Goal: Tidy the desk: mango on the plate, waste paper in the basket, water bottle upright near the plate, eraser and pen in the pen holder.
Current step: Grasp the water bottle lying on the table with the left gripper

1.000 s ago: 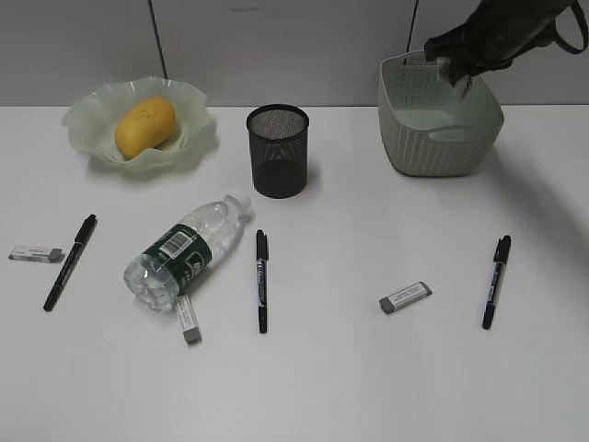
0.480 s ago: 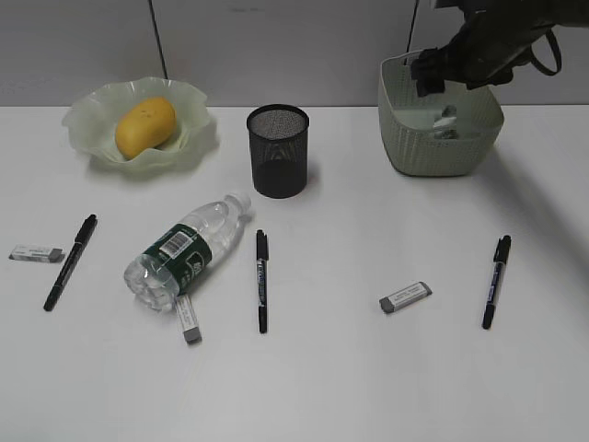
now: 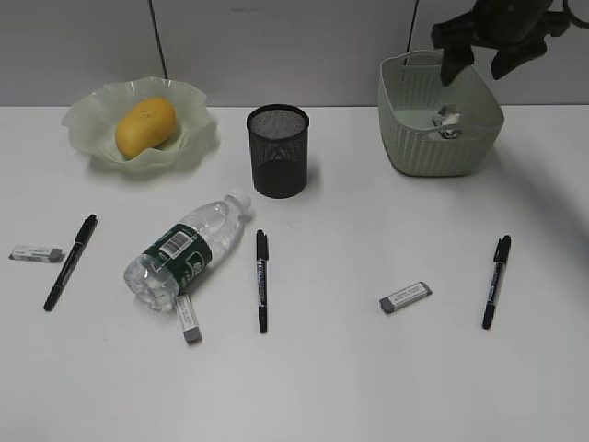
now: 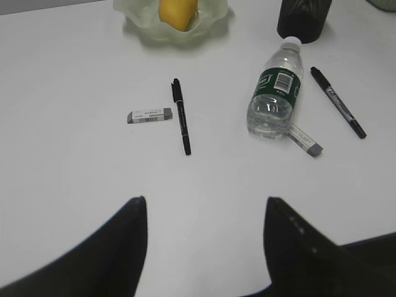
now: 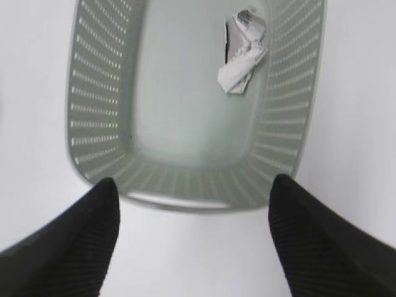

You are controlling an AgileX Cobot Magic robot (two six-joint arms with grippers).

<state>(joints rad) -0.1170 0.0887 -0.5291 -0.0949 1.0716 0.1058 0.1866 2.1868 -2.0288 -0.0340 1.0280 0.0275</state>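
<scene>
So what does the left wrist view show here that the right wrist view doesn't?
Only the left wrist view shows the mango on the plate, the lying water bottle, two pens, two erasers, the pen holder and the open left gripper. Only the right wrist view shows the basket holding the waste paper, below the open right gripper. Both show the white desk.

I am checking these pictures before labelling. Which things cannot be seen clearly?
- Pen holder contents: exterior view, dark mesh hides its inside.
- Eraser near the water bottle: one end hidden under the bottle.
- Waste paper print: right wrist view, too blurred.
- Left gripper: fingers cut by bottom edge.
</scene>
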